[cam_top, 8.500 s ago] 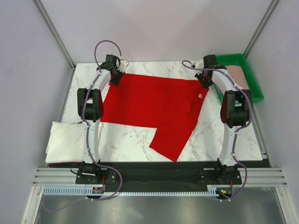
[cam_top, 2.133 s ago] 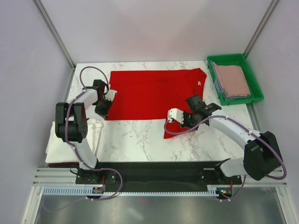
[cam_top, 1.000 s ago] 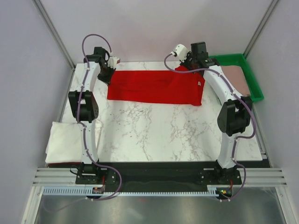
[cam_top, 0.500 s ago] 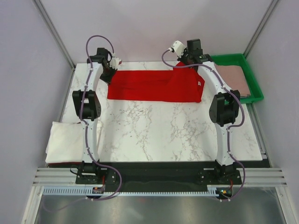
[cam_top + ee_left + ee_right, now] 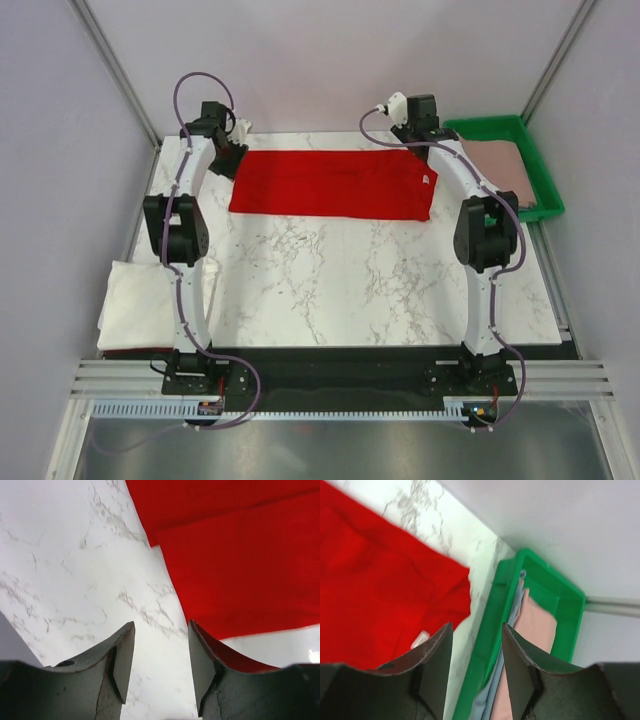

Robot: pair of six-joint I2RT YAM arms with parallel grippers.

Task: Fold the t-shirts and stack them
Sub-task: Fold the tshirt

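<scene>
The bright red t-shirt (image 5: 330, 183) lies folded into a long flat band across the far part of the table, its white neck label (image 5: 428, 179) at the right end. My left gripper (image 5: 230, 158) is open and empty just off the band's left end; in the left wrist view it (image 5: 161, 665) hangs over bare marble with the red cloth (image 5: 240, 555) to the right. My right gripper (image 5: 418, 138) is open and empty at the band's far right corner; in the right wrist view it (image 5: 476, 665) hangs over the tray's edge. A folded white t-shirt (image 5: 150, 305) lies at the near left. The dusty-pink t-shirt (image 5: 505, 170) lies in the tray.
The green plastic tray (image 5: 490, 122) stands at the far right and also holds a pale blue cloth (image 5: 512, 630) under the pink one (image 5: 537, 625). The marble table (image 5: 340, 280) ends at walls on the left, right and back.
The red shirt's far right corner, lifted by my right gripper half a second ago, now lies flat, and that gripper has shifted slightly right. Earlier, the shirt was folded lengthwise into the band.
</scene>
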